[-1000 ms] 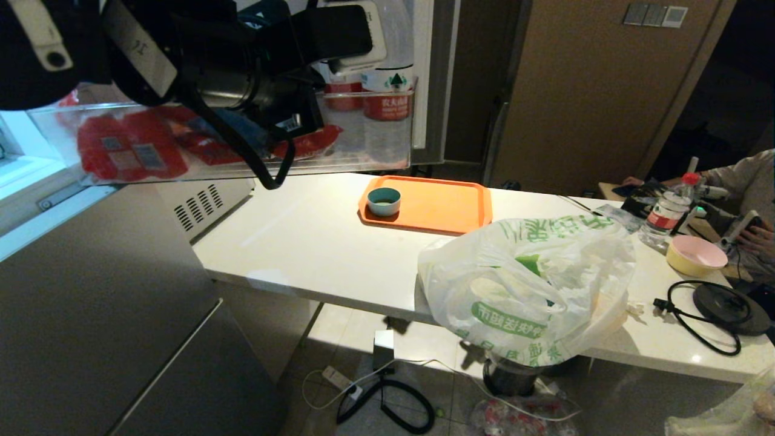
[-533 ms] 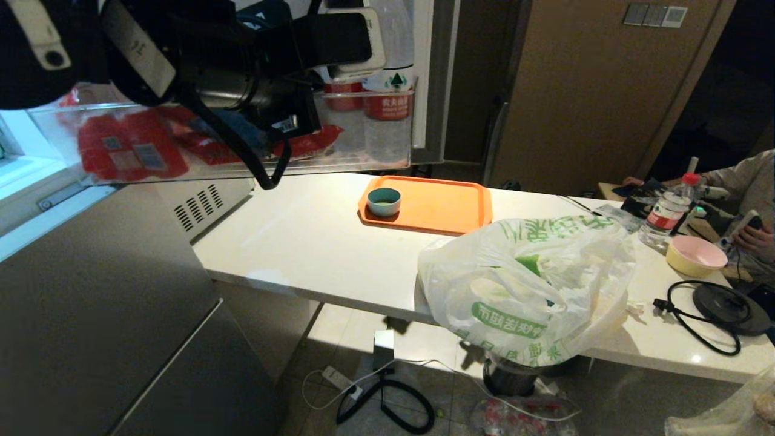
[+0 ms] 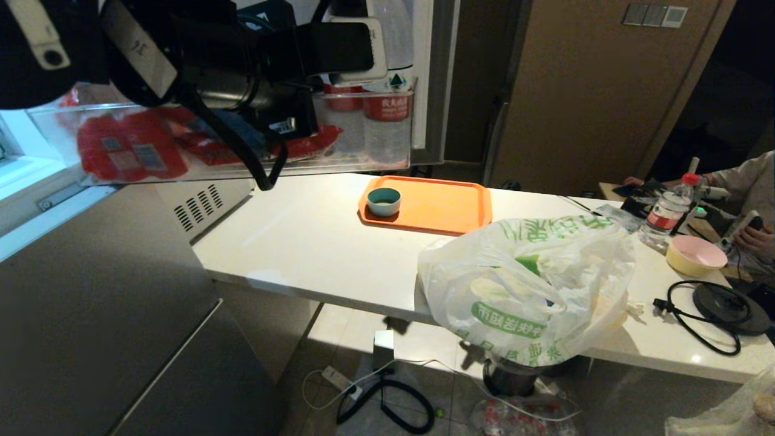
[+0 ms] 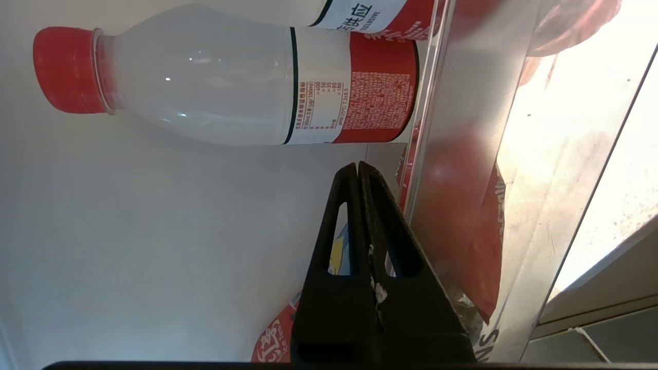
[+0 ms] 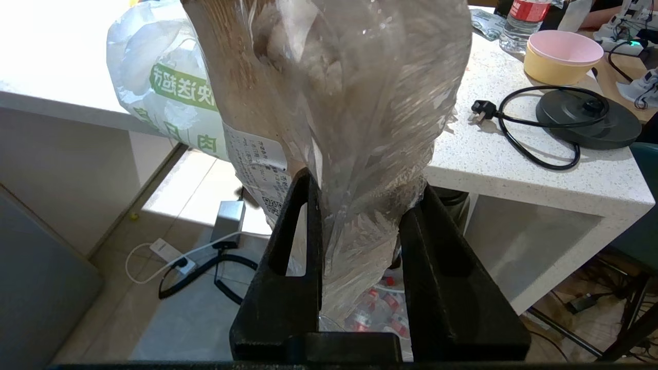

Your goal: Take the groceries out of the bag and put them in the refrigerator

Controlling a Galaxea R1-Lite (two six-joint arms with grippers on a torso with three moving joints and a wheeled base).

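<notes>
The white bag (image 3: 527, 290) with green characters lies at the near edge of the white table (image 3: 315, 242), bulging with groceries. My right gripper (image 5: 365, 182), low beside the table, is shut on a clear pack of pale beige lumps (image 5: 334, 77) with a white label. My left arm (image 3: 242, 72) reaches into the open refrigerator door's clear shelf (image 3: 363, 145). There my left gripper (image 4: 357, 165) is shut with nothing in it, just inside the shelf's clear wall (image 4: 452, 128). The refrigerator's grey steel doors (image 3: 91, 315) fill the lower left.
Red-labelled water bottles (image 4: 231, 82) and red packs (image 3: 127, 148) sit in the door shelf. An orange tray (image 3: 448, 206) holds a teal cup (image 3: 384, 201). A pink bowl (image 3: 696, 254), kettle base (image 3: 726, 309), bottle (image 3: 669, 212) and a person's hand (image 3: 757, 233) are at right. Cables (image 3: 375, 393) lie on the floor.
My left wrist has turned a little at the door shelf. The bag, the table and the right gripper's pack have not moved.
</notes>
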